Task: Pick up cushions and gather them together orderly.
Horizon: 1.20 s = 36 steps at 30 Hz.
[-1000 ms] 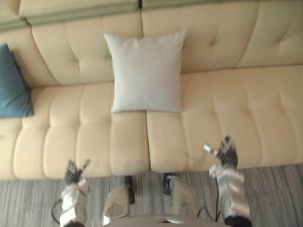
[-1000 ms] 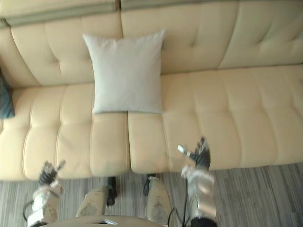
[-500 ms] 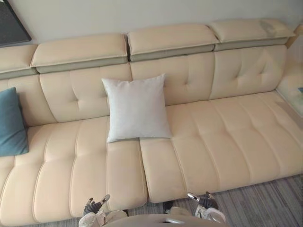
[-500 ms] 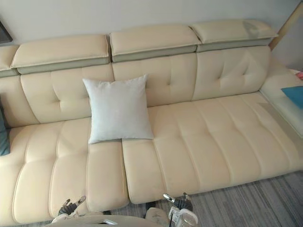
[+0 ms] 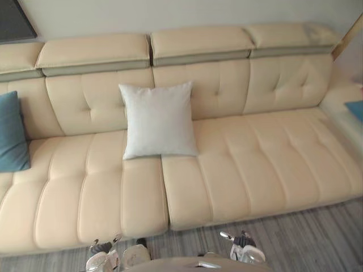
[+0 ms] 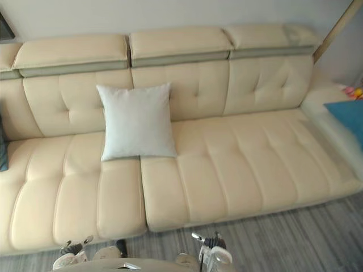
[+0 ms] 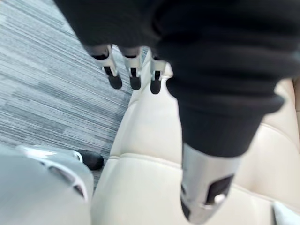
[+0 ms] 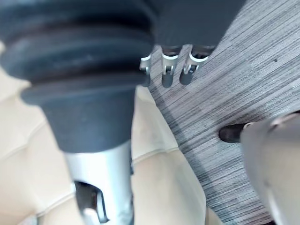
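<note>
Pale grey-white sq. cushion (image 5: pixel 159 120) leans upright vs sofa (image 5: pixel 255 164) backrest, plump, smooth. Teal cushion (image 5: pixel 11 133) far left. Left hand (image 5: pixel 102 247) & right hand (image 5: pixel 241 242) low, fingers loose, empty.

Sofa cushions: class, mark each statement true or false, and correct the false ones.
1. The white cushion leans upright against the backrest of the sofa. True.
2. The teal cushion touches the white cushion. False: it sits apart, at the sofa's left end.
3. The left hand grips the white cushion. False: it hangs open, low by the sofa's front edge, holding nothing.
4. The right hand holds nothing. True.
5. A grey striped carpet lies before the sofa. True.
</note>
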Available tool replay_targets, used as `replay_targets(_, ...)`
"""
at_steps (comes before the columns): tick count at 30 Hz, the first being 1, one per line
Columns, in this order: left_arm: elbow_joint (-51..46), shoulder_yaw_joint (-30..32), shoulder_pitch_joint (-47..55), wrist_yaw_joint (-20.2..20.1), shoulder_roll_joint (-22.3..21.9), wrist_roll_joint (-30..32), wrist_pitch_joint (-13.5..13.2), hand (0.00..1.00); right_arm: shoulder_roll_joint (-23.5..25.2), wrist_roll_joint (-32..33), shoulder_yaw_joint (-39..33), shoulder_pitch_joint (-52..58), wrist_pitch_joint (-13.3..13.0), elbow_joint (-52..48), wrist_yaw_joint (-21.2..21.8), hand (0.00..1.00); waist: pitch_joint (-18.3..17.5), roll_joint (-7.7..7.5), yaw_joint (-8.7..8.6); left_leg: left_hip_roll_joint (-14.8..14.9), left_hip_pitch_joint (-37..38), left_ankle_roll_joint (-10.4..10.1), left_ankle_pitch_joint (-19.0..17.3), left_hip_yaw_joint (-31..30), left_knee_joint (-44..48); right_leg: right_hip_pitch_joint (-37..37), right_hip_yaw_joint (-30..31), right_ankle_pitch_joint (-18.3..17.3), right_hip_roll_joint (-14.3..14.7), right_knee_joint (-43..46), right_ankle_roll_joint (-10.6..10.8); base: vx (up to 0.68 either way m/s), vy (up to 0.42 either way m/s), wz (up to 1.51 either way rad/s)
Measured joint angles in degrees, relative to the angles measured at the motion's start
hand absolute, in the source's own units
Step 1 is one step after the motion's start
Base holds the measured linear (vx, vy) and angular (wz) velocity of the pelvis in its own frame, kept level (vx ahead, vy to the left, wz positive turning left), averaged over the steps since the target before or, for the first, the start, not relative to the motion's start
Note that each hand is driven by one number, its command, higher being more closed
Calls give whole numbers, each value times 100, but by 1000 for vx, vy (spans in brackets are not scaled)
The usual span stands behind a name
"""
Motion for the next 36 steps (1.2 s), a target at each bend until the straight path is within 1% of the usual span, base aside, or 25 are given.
replay_targets(1, -39, -95, -28, 3, -42, -78, -12, 0, -76, 0, 2, -89, 1, 7, -41, 0, 92, 85, 9, 36, -82, -12, 99, -103, -53, 90, -38, 257, 102, -386, -43, -277, -26, 11)
replay_targets(3, -53, -289, -40, 16, -54, -166, -19, 0, -59, 0, 50, -188, 0, 20, -61, 0, 276, 132, 4, 51, -34, -82, 282, -137, -266, 200, -146, 469, 152, -620, -91, -247, 28, 17)
replay_targets(5, -56, -413, -46, 20, -36, -212, -29, 0, -49, 0, 131, -188, 1, 21, -64, 0, 332, 138, -11, 49, 45, -101, 517, -230, -500, 178, -238, 487, 197, -535, -122, -267, 32, 27)
replay_targets(6, -59, -510, -50, 6, 12, -218, -50, 0, -15, 0, 111, -162, 1, 20, -67, 0, 319, 52, -3, -45, 40, -272, 537, -341, -651, 41, -334, 462, 50, -523, -260, -230, 51, 28)
replay_targets(7, -69, -504, -92, -6, 19, -239, -60, 0, 6, 2, 91, -165, 0, 4, -78, 0, 341, -11, -1, -122, -40, -252, 373, -387, -446, 15, -347, 495, -13, -516, -289, -167, 89, 15)
replay_targets(8, -123, -437, -153, -20, 18, -298, -90, 0, 50, 0, 14, -162, -4, -2, -89, 0, 407, -162, 2, -261, -179, 22, 25, -452, 424, -47, -325, 530, -185, -450, -287, -130, 97, -7)
replay_targets(9, -109, -420, -77, -29, 4, -320, -117, 0, 37, 0, -30, -48, -1, -59, -98, 0, 376, -122, -27, -339, -89, 113, -686, -460, 1486, -38, -237, 536, -269, -420, -231, -141, 104, -17)
replay_targets(10, -108, -422, -35, -36, -13, -322, -120, 0, 32, -1, -34, -7, 1, -97, -98, 0, 355, -82, -27, -329, 6, 70, -870, -470, 1573, -44, -183, 554, -245, -423, -213, -152, 158, -41)
replay_targets(11, -108, -419, 19, -40, -73, -322, -128, 0, 30, -1, -46, 72, 0, -183, -98, 0, 300, 97, -38, -268, 311, -30, -1389, -639, 1377, -57, -36, 581, -94, -456, -190, -139, 213, -68)
replay_targets(12, -77, -383, 43, -76, -89, -391, -124, 0, 115, -3, -69, 145, 31, -158, -89, 0, 280, 82, -35, -358, 409, 145, -1488, -564, 1136, -37, 192, 696, -35, -579, -133, -146, 193, -73)
replay_targets(13, -76, -408, 96, -85, -37, -388, -126, 0, 212, -5, -57, 226, 62, -133, -70, 0, 213, 63, -33, -395, 432, 121, -1471, -456, 996, -54, 257, 787, -56, -618, -120, -67, 132, -67)
replay_targets(15, -36, -461, 133, -167, 90, -384, -122, 0, 259, -6, -80, 262, 126, 5, -64, 0, 89, -170, -140, -649, 592, 92, -1451, -416, 634, -88, 519, 857, -76, -660, -159, 12, 46, -46)
replay_targets(19, 34, -707, 108, -203, 110, -362, -121, 0, 210, -3, -146, 261, 128, 145, -58, 0, 94, -59, -222, -691, 705, 108, -1406, -438, 634, 9, 639, 955, -13, -795, -164, 33, 36, -29)
replay_targets(20, 79, -755, 94, -209, 114, -320, -121, 0, 177, -7, -188, 241, 126, 151, -62, 0, 81, -14, -224, -681, 771, 179, -1373, -443, 637, 60, 720, 969, 40, -844, -138, 92, 11, -35)
replay_targets(21, 184, -825, 76, -269, 119, -293, -110, 0, 148, -9, -271, 252, 125, 203, -64, 0, 44, 81, -257, -687, 814, 223, -1353, -416, 625, 70, 795, 1021, 80, -901, -79, 156, 0, -38)
replay_targets(22, 237, -911, 35, -304, 111, -240, -99, 0, 125, -9, -302, 198, 133, 271, -65, 0, 26, 132, -326, -695, 869, 298, -1305, -377, 589, 67, 863, 1076, 99, -975, -49, 166, -7, -31)
replay_targets(26, 393, -973, -132, -383, 116, -36, -65, 0, 94, -3, -293, 69, 134, 271, -59, 0, 19, 158, -322, -663, 1091, 315, -1296, -99, 342, -75, 1398, 1215, 257, -1072, -155, 89, -26, -79)
replay_targets(29, 427, -1012, -277, -411, 122, 33, -46, 0, 98, 5, -288, 14, 119, 276, -60, 0, 53, 118, -396, -636, 1235, 335, -1317, 352, 231, -279, 1820, 1400, 404, -1069, -209, 16, -10, -111)
replay_targets(30, 453, -1093, -380, -421, 147, 78, -47, 0, 92, 4, -269, -4, 119, 288, -60, 0, 87, 110, -404, -616, 1299, 344, -1335, 625, 227, -388, 1863, 1559, 490, -1064, -248, -9, -3, -125)
replay_targets(31, 451, -1093, -399, -421, 150, 110, -48, 0, 93, 2, -254, -10, 119, 288, -60, 0, 93, 111, -412, -604, 1309, 352, -1342, 711, 228, -428, 1802, 1618, 526, -1074, -306, -33, -18, -134)
replay_targets(32, 446, -1096, -421, -423, 171, 143, -63, 0, 101, 1, -230, -34, 119, 289, -57, 0, 118, 132, -437, -521, 1323, 388, -1366, 938, 224, -491, 1440, 1636, 556, -1117, -502, -79, -69, -115)
replay_targets(33, 456, -1118, -454, -439, 170, 145, -63, 0, 77, 0, -264, -102, 122, 293, -59, 0, 200, 195, -492, -456, 1426, 414, -1397, 1254, 143, -573, 609, 1183, 481, -900, -988, -92, -69, -120)
replay_targets(34, 446, -1196, -451, -454, 171, 145, -65, 0, 64, 34, -325, -105, 116, 265, -52, 0, 263, 270, -509, -403, 1501, 392, -1383, 1401, 105, -641, 157, 1011, 403, -653, -1009, -85, -67, -114)
replay_targets(35, 445, -1282, -449, -461, 190, 147, -65, 0, 14, 2, -346, -119, 108, 262, -57, 0, 311, 360, -535, -306, 1618, 371, -1372, 1659, 71, -700, -514, 805, 294, -319, -999, -28, -59, -123)
replay_targets(36, 448, -1322, -373, -461, 204, 149, -63, 0, -10, -1, -343, -112, 111, 269, -58, 0, 327, 422, -545, -211, 1706, 327, -1354, 1963, 34, -714, -1419, 525, 123, 173, -1007, -12, -89, -109)
